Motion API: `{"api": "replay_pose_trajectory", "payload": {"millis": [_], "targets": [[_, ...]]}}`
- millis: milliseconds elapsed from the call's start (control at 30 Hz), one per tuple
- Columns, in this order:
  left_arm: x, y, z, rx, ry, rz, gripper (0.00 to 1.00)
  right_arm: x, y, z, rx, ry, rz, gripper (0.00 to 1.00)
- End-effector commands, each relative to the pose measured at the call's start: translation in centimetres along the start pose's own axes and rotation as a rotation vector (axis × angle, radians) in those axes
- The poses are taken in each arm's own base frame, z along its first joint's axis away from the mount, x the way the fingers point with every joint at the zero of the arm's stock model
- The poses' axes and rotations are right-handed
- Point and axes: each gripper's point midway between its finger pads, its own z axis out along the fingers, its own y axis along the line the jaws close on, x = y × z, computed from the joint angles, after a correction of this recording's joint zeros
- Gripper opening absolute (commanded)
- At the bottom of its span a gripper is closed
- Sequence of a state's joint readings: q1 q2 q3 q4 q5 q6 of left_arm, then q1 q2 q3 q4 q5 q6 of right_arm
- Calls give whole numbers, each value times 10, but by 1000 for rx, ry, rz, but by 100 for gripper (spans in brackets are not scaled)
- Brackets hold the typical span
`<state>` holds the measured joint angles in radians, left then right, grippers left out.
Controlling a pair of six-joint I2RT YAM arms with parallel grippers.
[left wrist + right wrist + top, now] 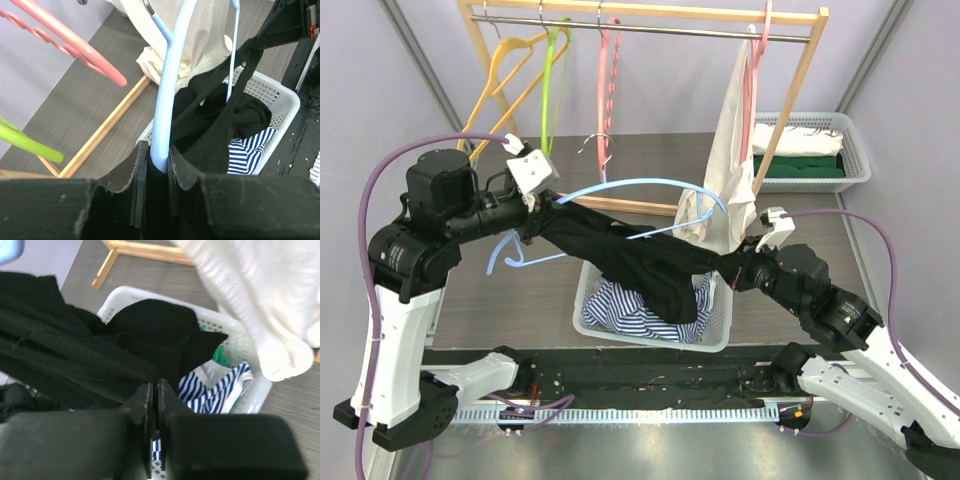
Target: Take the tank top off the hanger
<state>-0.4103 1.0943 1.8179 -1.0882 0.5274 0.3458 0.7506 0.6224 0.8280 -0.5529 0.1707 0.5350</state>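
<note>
The black tank top (640,262) is stretched between my two grippers above the white basket (586,300). It still hangs on the light blue hanger (640,185). My left gripper (538,208) is shut on the hanger's arm; in the left wrist view the blue bar (167,100) rises from between the jaws (160,157), with black fabric (215,135) beside it. My right gripper (732,265) is shut on the tank top's other end. In the right wrist view the fabric (75,360) runs into the jaw tips (156,390).
A striped cloth (625,305) lies in the basket. The wooden rack (650,12) behind carries orange (500,70), green (552,80) and pink (608,70) hangers and a white garment (730,150). A white bin (855,160) of folded clothes stands back right.
</note>
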Motion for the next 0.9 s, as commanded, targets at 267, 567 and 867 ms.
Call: {"api": "replay_pose_trajectory", "payload": {"millis": [267, 567, 867], "targets": [[-24, 1, 27, 86, -99, -8, 0, -87, 73, -74, -292, -116, -257, 82], [-29, -27, 38, 262, -97, 95, 0, -139, 154, -102, -606, -115, -486, 75], [-28, -62, 20, 439, -125, 230, 0, -146, 168, -80, -633, -26, -620, 79]]}}
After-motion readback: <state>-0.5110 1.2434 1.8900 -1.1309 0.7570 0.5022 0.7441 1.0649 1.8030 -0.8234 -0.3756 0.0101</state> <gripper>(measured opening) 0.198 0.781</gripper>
